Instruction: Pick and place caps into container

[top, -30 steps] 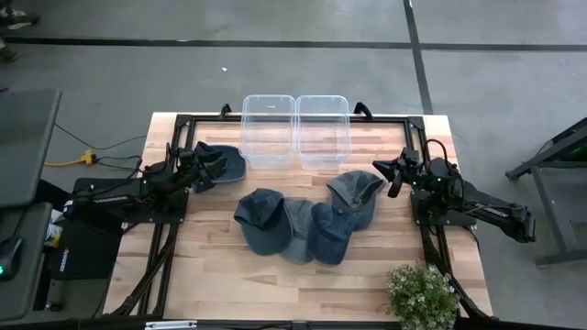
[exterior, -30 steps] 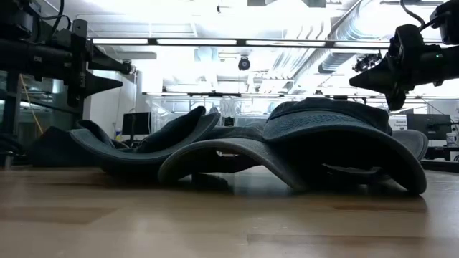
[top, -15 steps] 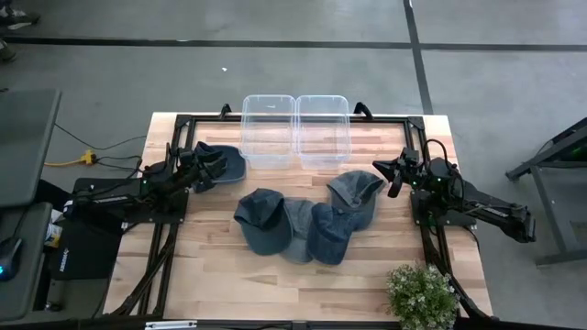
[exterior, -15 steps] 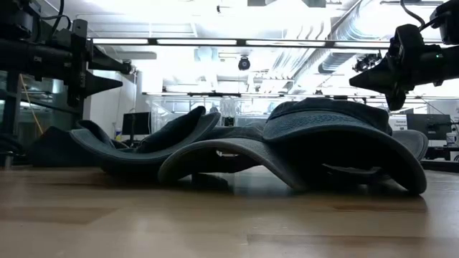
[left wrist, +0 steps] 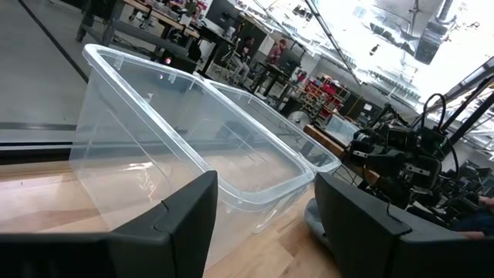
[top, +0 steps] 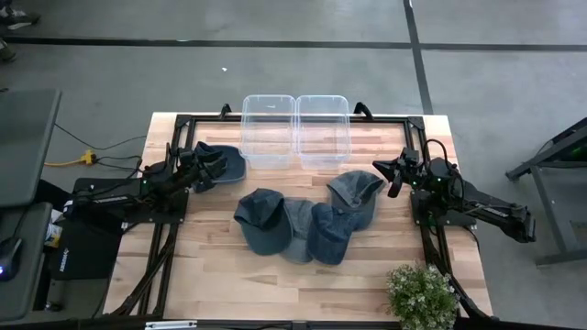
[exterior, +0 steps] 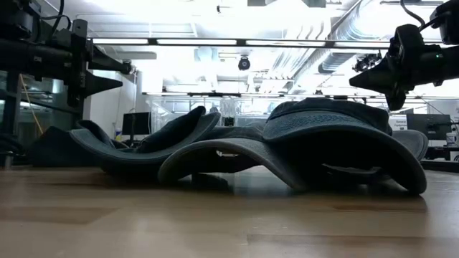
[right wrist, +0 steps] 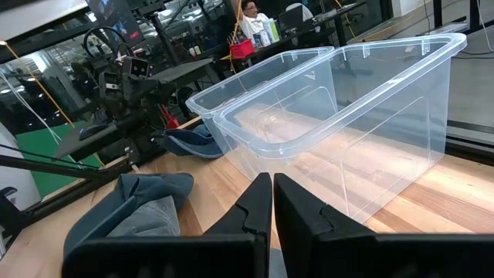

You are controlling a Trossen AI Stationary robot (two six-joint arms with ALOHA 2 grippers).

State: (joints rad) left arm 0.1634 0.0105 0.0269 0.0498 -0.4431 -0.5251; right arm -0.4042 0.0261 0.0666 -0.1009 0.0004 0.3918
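1. Pale wooden table [top: 211, 275], bare along its front edge, potted plant [top: 422, 295] at one front corner.
2. Two clear plastic bins [top: 295, 128] side by side at the back edge.
3. Five soft denim caps [top: 307, 220]: four overlapping mid-table, one under the left gripper [top: 213, 168].
4. Left gripper parted, holding nothing; right gripper [top: 390, 179] closed, empty, beside the pile.

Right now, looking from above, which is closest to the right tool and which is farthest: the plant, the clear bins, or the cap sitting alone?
From the right tool:
1. Clear bins, at the table's far edge, nearest.
2. Plant, at the near right corner.
3. Lone cap, across the table by the left tool, farthest.
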